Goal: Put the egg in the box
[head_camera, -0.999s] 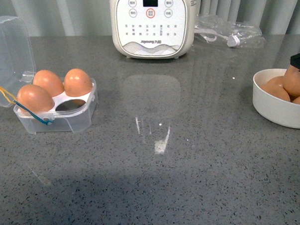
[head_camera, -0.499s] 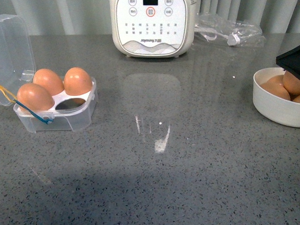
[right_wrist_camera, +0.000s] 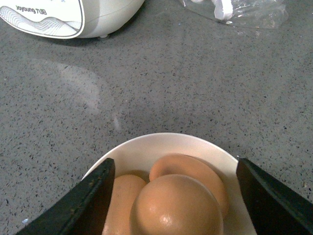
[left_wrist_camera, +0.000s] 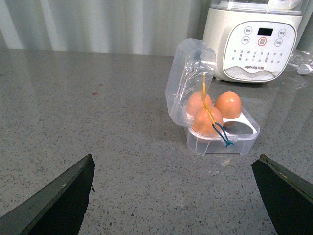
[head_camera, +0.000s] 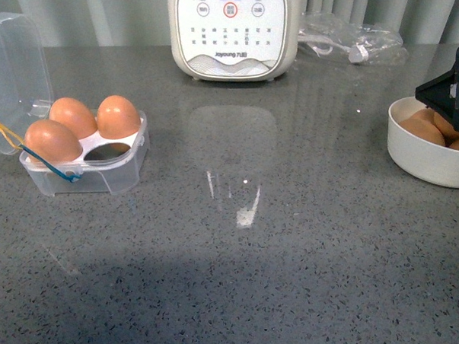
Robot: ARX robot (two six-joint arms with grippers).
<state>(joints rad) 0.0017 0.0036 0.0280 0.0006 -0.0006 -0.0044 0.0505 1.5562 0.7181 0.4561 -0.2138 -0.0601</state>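
Observation:
The clear box (head_camera: 100, 174) stands at the left with its lid (head_camera: 8, 75) open; it holds three orange-brown eggs (head_camera: 117, 116) and one cell (head_camera: 107, 152) is empty. It also shows in the left wrist view (left_wrist_camera: 222, 139). My right gripper (right_wrist_camera: 176, 196) is open over the white bowl (head_camera: 423, 160), its fingers on either side of the top egg (right_wrist_camera: 176, 205). In the front view only its black tip (head_camera: 448, 94) shows above the bowl. My left gripper (left_wrist_camera: 176, 196) is open and empty above bare counter, well short of the box.
A white cooker (head_camera: 235, 31) stands at the back centre. A crumpled clear plastic bag (head_camera: 353, 45) lies at the back right. The bowl (right_wrist_camera: 146, 152) holds four eggs. The counter between box and bowl is grey stone.
My right gripper has come further in from the right edge and lower over the bowl. The front view has tilted slightly, so everything sits a little higher in the frame.

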